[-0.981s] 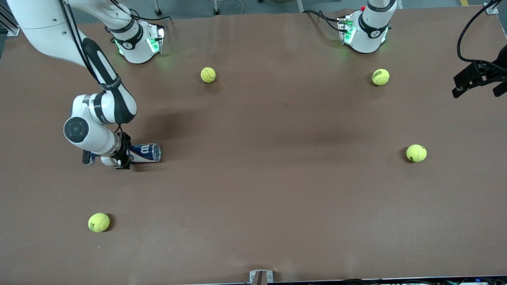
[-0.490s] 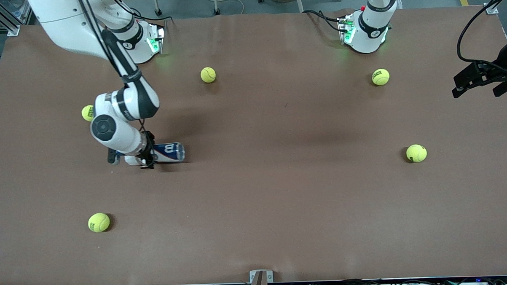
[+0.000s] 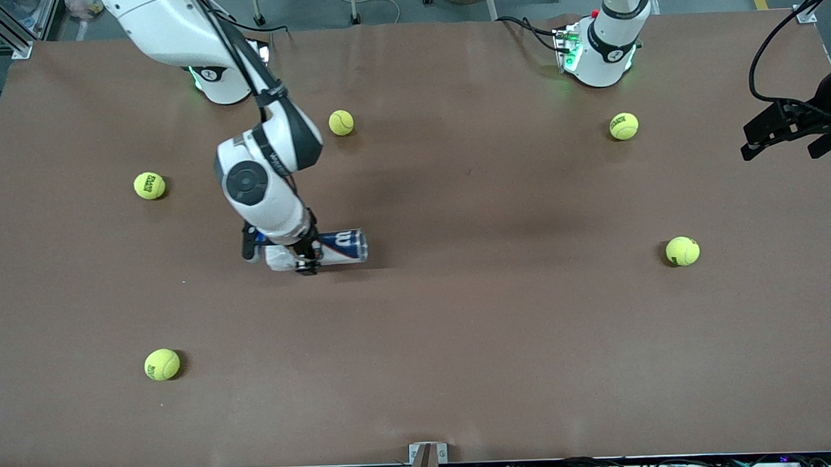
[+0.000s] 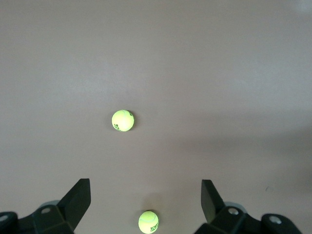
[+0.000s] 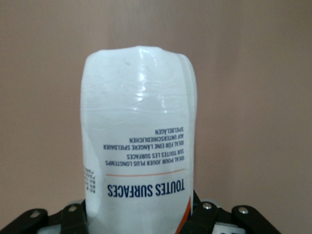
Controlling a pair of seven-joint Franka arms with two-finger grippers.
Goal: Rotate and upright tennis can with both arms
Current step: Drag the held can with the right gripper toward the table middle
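My right gripper (image 3: 304, 254) is clamped on the tennis can (image 3: 342, 246), pinching it across its body; the can lies on its side, sticking out from my fingers toward the left arm's end of the table (image 3: 461, 342). In the right wrist view the can (image 5: 139, 141) fills the space between my jaws, white label with navy print facing the camera. My left gripper (image 3: 785, 137) waits, jaws spread wide, over the table's edge at the left arm's end, holding nothing. Under it in the left wrist view sit two tennis balls (image 4: 123, 120) (image 4: 148, 222) on bare brown surface.
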